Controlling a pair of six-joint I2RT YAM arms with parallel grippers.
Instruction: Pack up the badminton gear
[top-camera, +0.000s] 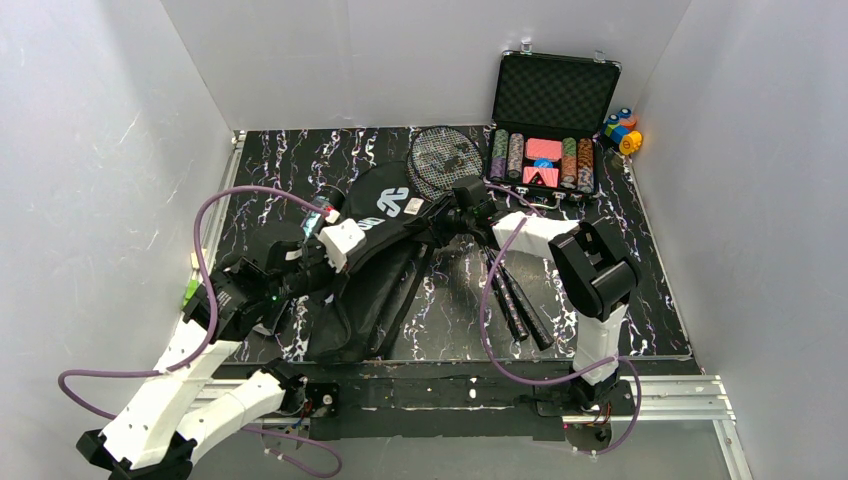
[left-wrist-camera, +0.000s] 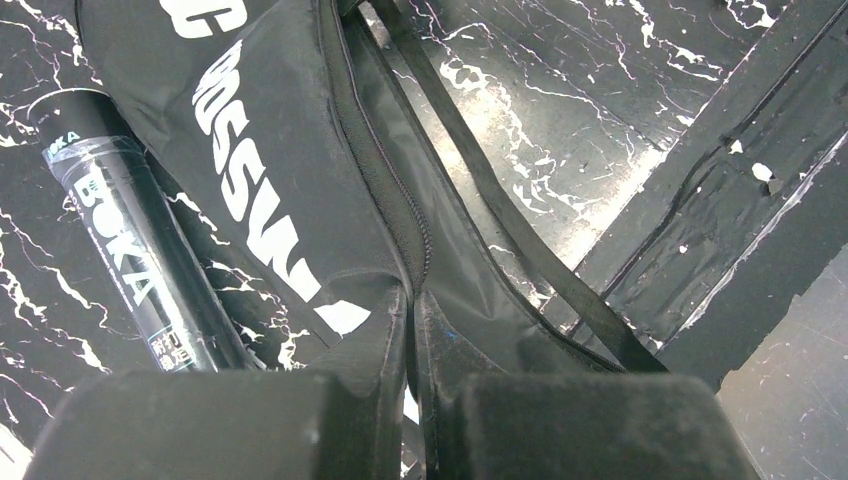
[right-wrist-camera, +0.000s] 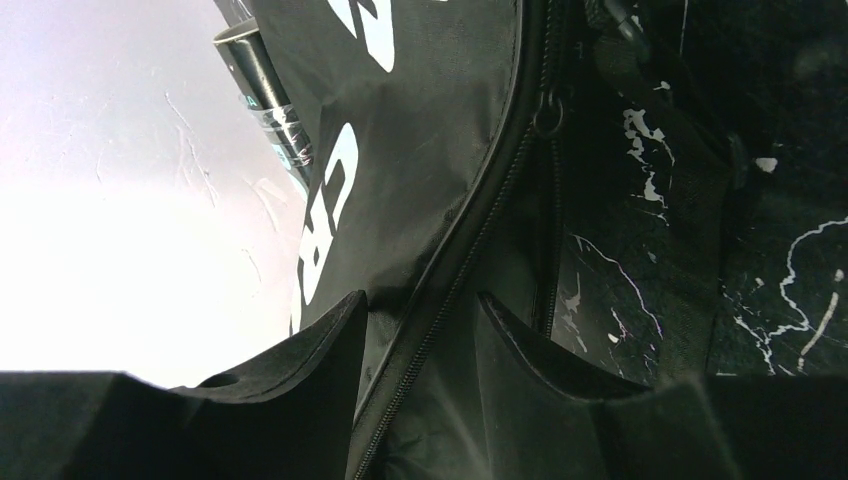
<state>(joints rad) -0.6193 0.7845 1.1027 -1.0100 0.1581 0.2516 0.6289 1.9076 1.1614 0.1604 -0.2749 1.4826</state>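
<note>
Beside the tube (left-wrist-camera: 130, 250), the left end effector (left-wrist-camera: 412, 335) clamps the black bag (left-wrist-camera: 300, 120).

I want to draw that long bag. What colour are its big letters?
White, on the black CROSSWAY bag; the left wrist view shows them best.

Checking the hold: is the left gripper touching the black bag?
Touching. The left wrist view shows the left gripper pinched shut on the bag at its zipper seam.
</note>
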